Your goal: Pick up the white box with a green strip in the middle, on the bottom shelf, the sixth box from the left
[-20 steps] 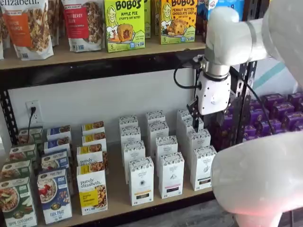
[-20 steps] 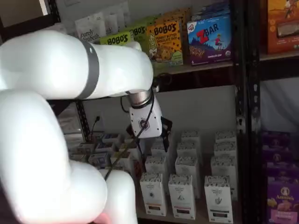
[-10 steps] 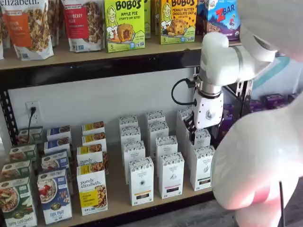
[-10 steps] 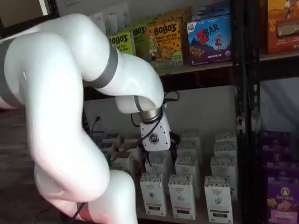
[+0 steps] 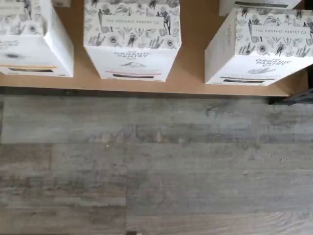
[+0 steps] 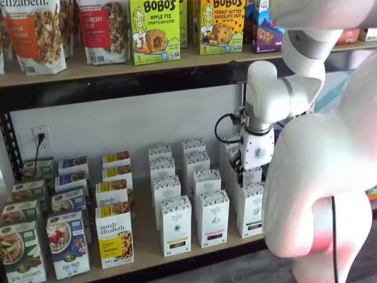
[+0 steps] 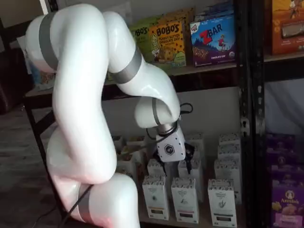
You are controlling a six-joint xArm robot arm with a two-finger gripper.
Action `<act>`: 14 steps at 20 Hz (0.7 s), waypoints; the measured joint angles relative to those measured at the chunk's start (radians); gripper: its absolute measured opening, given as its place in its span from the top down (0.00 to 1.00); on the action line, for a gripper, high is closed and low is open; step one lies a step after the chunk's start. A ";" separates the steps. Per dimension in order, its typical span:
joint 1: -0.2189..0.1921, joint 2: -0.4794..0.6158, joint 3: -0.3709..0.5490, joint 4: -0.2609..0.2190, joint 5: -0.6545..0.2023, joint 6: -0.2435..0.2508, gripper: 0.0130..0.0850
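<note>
— Grey wood-grain floor fills most of the wrist view. What runs along its far edge?

— That's the pale wooden surface, the bottom one of the rack. Three white cartons stand at its front edge. The white box is the one with the dark greenish strip low on its front. The middle carton beside it has a pinkish strip, and the third carton has an orange one.

— And in the shelf views?

— The white box stands upright at the front of the right-hand column of white cartons, near the surface's front rail. In a shelf view it is the rightmost of three front cartons.

— Where is the hand?

— The hand hangs on its white body over the cartons behind the front row. In a shelf view its body sits above the second carton of that right-hand column. It is apart from the white box, which stands in front of it and lower.

— Spread or pressed together?

— Spread. Only dark bits of the fingers show against the cartons, with a clear gap between them and nothing pinched. The wrist view shows no fingers.

— Anything else around?

— Yellow Bobo's boxes stand on the upper board, granola boxes to the left below, and purple boxes sit in the next bay.
</note>
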 joint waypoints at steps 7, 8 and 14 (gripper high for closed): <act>-0.077 0.211 -0.097 0.046 -0.113 -0.112 0.00; -0.090 0.242 -0.112 0.019 -0.127 -0.100 0.00; -0.123 0.383 -0.175 0.062 -0.199 -0.173 0.00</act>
